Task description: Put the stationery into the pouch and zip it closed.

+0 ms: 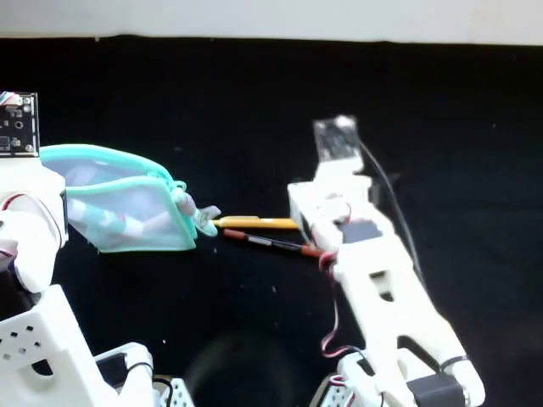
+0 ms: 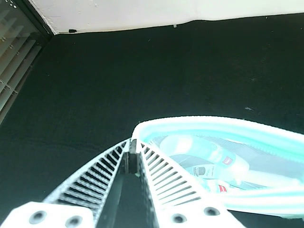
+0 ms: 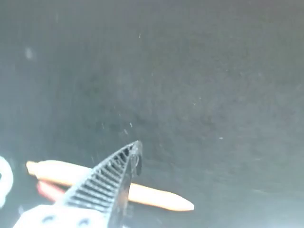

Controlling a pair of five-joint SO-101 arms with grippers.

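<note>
A teal mesh pouch point(image 1: 127, 203) is resting on the black table at the left, its mouth open, with white tube-shaped items inside point(image 2: 199, 154). My left gripper point(image 2: 133, 144) is shut on the pouch's rim point(image 2: 142, 128) at its left end. A yellow pen point(image 1: 254, 223) and a red-and-black pen point(image 1: 271, 243) lie on the table just right of the pouch's zip end point(image 1: 199, 212). My right gripper point(image 1: 299, 222) sits at the right ends of the two pens. In the right wrist view it crosses over the yellow pen point(image 3: 152, 197), and the red pen point(image 3: 47, 190) lies beside that.
The black table cloth point(image 1: 254, 102) stretches bare behind and to the right of the arms. Its far edge meets a white wall point(image 1: 271, 17). The left arm's base point(image 1: 42, 339) stands at the front left, and red wires point(image 1: 331, 322) hang by the right arm.
</note>
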